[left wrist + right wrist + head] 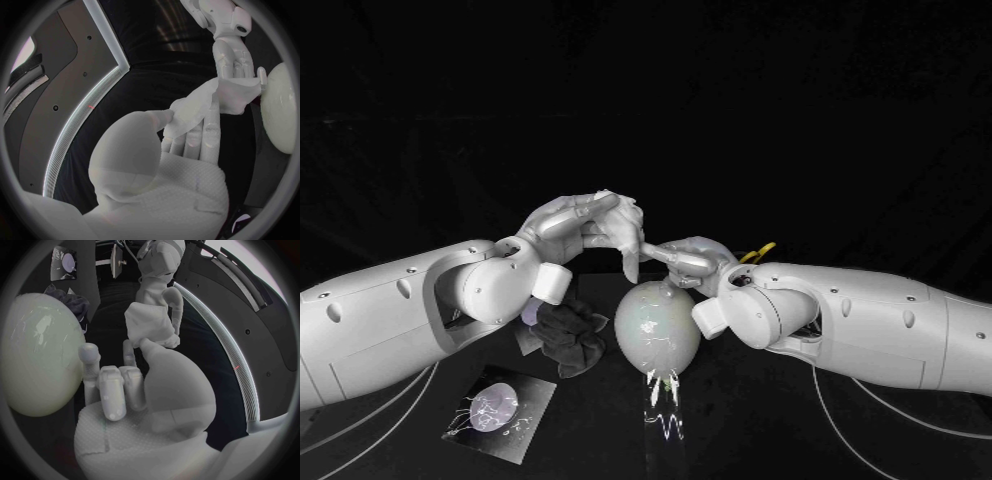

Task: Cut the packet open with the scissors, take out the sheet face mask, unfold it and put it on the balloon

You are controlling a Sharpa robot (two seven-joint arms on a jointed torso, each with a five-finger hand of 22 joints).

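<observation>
The packet point(502, 405) lies flat on the worktop point(733, 440), with a dark cloth point(568, 338) just beside it. Above, the left hand point(581, 225) holds the mask point(197, 107) draped over its fingers point(201, 134). The balloon point(656, 330) stands below both hands. The right hand point(687, 260) meets the mask's far edge with its fingers curled; whether they grip it I cannot tell. Yellow scissors point(759, 252) peek out behind that hand.

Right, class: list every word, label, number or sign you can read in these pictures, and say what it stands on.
None can be read.
Packet: a round picture and pale marks, too small to read.
Balloon: no lettering shows.
</observation>
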